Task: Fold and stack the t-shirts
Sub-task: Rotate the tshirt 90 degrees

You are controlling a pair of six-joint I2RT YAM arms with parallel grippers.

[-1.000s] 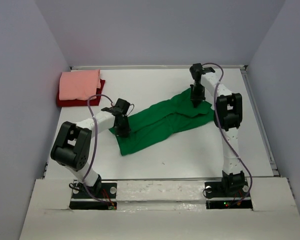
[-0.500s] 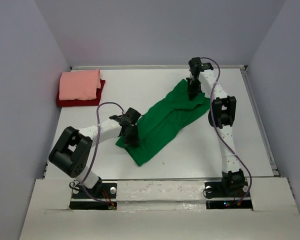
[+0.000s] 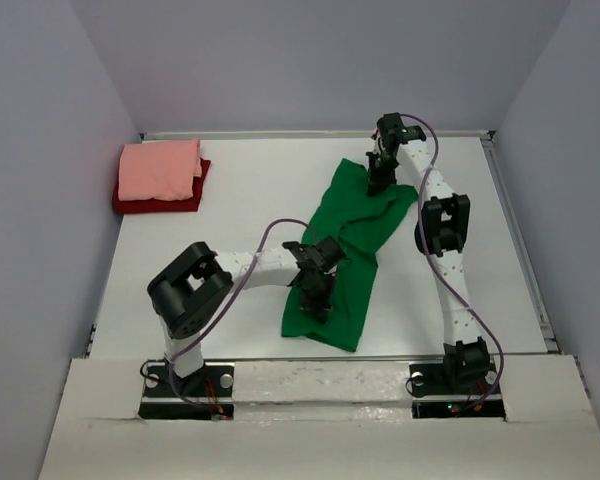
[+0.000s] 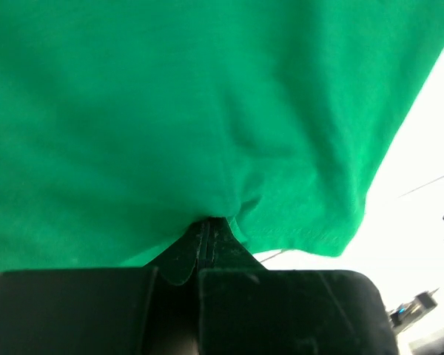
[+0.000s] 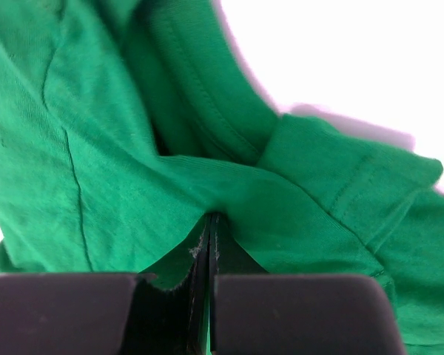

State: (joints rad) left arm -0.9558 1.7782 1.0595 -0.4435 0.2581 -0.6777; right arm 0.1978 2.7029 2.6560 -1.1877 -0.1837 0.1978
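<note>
Left gripper [image 3: 317, 297], lower centre of frame: clenched on the near end of the green t-shirt [image 3: 348, 250] (cloth bunched at the closed jaws in the wrist view). Swung across from left of centre within the last second, dragging that end along; now stretched near-to-far on the table [image 3: 250, 190] instead of slanting. Right gripper [image 3: 378, 178], upper centre: pinched shut on the far end. Probably squaring up; no fold yet. Upper left: salmon-pink t-shirt [image 3: 160, 168] folded atop dark red t-shirt [image 3: 130, 205].

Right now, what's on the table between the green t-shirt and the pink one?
Nothing: the top view shows only bare white table between the green t-shirt and the salmon-pink t-shirt.
</note>
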